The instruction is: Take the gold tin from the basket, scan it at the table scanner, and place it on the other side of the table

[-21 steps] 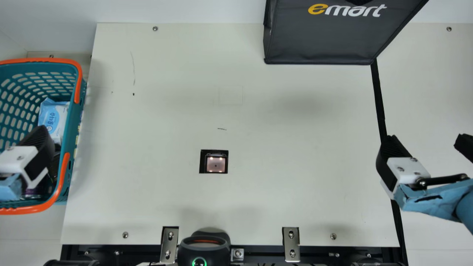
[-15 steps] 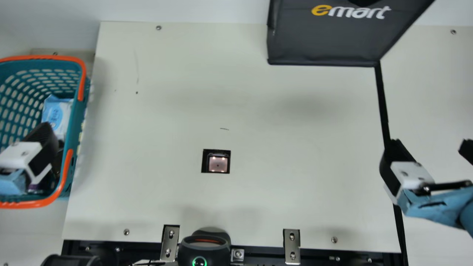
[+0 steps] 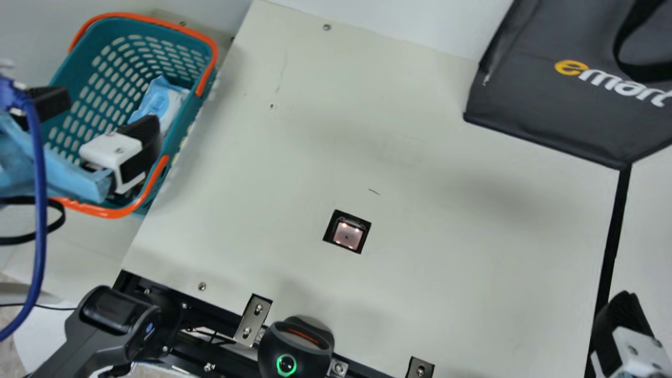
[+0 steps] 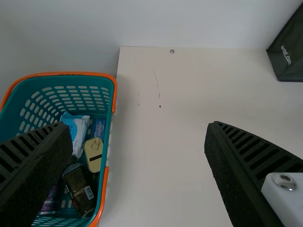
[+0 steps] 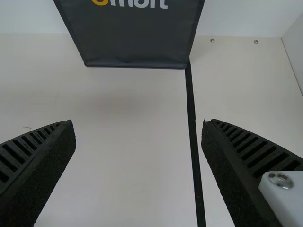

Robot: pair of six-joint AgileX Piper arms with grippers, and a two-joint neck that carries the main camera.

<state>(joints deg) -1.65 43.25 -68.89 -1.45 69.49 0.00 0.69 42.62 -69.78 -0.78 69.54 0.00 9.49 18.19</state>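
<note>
The left pincer (image 3: 110, 109) gapes wide over the basket (image 3: 188, 113) holding the gold tin (image 4: 93, 153). The right pincer (image 3: 625, 320) stands wide too.

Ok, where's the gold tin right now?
Left wrist view: the gold tin is inside the teal basket, at its table side, beside the blue-and-white pack and dark jar.

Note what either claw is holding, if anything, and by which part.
Nothing is held: the left claw and right claw are open; the gold tin lies in the basket.
</note>
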